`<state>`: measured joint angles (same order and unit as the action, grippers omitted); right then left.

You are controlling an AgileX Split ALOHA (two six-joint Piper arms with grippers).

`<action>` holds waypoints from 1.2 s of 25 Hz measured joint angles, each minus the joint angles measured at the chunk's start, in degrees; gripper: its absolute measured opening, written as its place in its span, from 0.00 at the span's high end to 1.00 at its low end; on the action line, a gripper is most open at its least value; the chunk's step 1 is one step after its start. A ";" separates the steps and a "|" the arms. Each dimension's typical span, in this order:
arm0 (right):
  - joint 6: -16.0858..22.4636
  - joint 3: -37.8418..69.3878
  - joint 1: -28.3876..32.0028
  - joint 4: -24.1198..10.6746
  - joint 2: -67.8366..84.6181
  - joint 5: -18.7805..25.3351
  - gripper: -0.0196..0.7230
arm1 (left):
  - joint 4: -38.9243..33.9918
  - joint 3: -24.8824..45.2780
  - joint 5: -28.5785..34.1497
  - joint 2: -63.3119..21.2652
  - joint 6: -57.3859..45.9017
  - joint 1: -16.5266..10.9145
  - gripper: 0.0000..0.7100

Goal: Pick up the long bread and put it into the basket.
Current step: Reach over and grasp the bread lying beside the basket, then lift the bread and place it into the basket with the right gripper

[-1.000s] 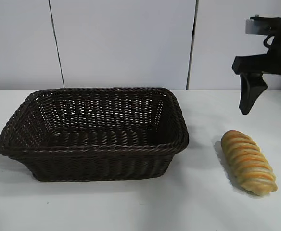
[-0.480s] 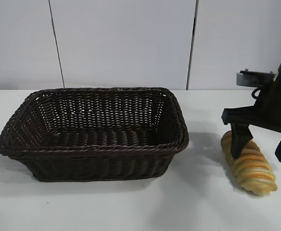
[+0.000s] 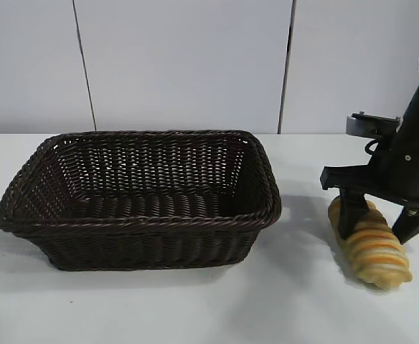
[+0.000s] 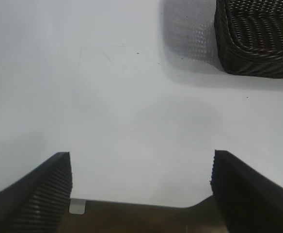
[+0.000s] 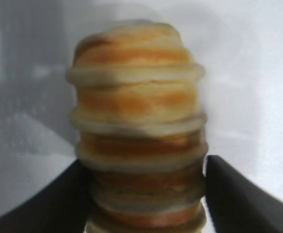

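In the exterior view, the basket (image 3: 138, 197) sits on the white worktop (image 3: 195, 308) in the left and centre of the frame, with nothing inside it. The long bread (image 3: 373, 247) lies on the worktop at the lower right, well apart from the basket, its length running diagonally toward the lower right corner. The right hand (image 3: 382, 222) is down over the upper end of the loaf, one dark finger standing against the loaf's left flank and the other at its right side near the frame edge. The loaf rests flat on the worktop between them. The fingers are spread about as wide as the loaf.

In the left wrist view, the left hand (image 4: 140, 187) hangs over bare worktop with its two ribbed fingers (image 4: 39, 191) wide apart at the lower corners and nothing between them. A corner of the basket (image 4: 258, 39) shows at the upper right.

In the right wrist view, the long bread (image 5: 139, 126) fills the centre, ridges stacked up the frame. The right hand (image 5: 144, 194) has a dark finger on either side of the loaf's near end at the bottom of the frame, each right against its flank; whether they press it I cannot tell.
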<state>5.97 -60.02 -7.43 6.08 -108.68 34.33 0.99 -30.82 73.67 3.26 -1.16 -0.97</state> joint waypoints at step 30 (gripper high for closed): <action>-2.37 -40.77 -12.54 -2.84 7.31 31.69 0.88 | 0.00 0.00 0.00 0.00 0.00 0.00 0.20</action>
<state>3.60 -100.79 -19.98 3.24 -101.36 66.02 0.99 -30.82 73.67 3.26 -1.16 -0.97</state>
